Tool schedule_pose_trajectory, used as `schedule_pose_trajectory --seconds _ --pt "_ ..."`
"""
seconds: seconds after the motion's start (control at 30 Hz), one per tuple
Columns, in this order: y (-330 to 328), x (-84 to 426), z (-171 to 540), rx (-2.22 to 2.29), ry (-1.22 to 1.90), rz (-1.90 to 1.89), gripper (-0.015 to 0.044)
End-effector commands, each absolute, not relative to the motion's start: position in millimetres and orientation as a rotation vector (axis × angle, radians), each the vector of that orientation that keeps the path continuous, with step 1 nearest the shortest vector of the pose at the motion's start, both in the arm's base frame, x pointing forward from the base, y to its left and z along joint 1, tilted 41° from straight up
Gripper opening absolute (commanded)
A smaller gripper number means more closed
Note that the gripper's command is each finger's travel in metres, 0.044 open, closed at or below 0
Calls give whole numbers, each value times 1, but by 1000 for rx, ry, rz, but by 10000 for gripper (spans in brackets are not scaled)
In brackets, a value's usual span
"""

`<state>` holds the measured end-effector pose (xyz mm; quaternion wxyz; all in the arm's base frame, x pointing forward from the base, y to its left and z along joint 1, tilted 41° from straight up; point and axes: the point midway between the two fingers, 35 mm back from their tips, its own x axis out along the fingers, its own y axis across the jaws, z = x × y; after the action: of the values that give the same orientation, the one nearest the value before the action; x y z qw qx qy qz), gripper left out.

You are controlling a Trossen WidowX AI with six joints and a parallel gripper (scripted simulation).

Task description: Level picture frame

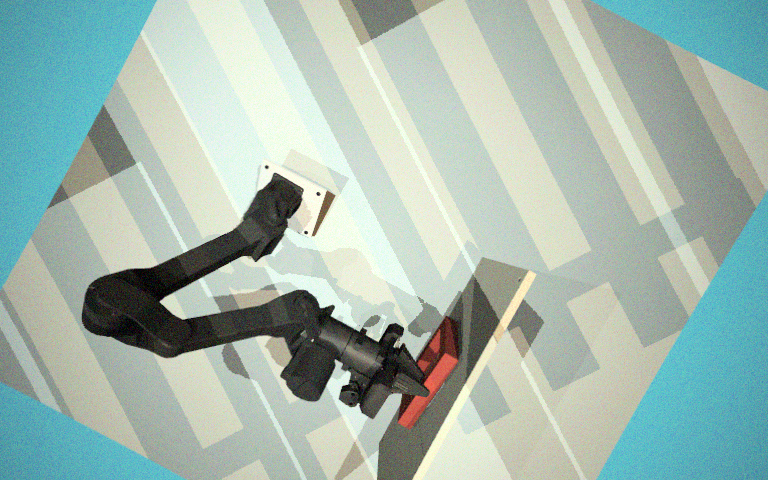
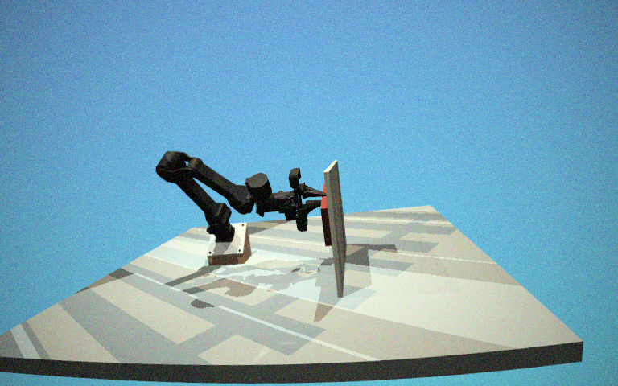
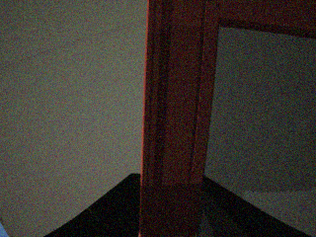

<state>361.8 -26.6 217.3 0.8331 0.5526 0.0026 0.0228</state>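
A black robot arm's gripper (image 1: pixel 425 383) (image 2: pixel 324 199) clamps one bar of a red picture frame (image 1: pixel 428 390) (image 2: pixel 324 214) (image 3: pixel 180 99), which sits against the near face of an upright wall panel (image 1: pixel 498 333) (image 2: pixel 335 218) (image 3: pixel 69 99), a finger pressed to either side of the bar. The frame looks stiff and fairly light, its smooth bars perhaps a little slippery, and the notched strip is out of sight behind it. A firm, square hold on this bar should suit a small lift, though a hard pull outward could unhook the frame from its screw.
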Motion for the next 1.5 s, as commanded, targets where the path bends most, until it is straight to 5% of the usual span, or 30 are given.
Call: schedule_pose_trajectory --seconds 0.0,1.47 --pt "-23 362 224 1163 -3 66 0" --pt "-22 362 223 1163 -3 66 0"
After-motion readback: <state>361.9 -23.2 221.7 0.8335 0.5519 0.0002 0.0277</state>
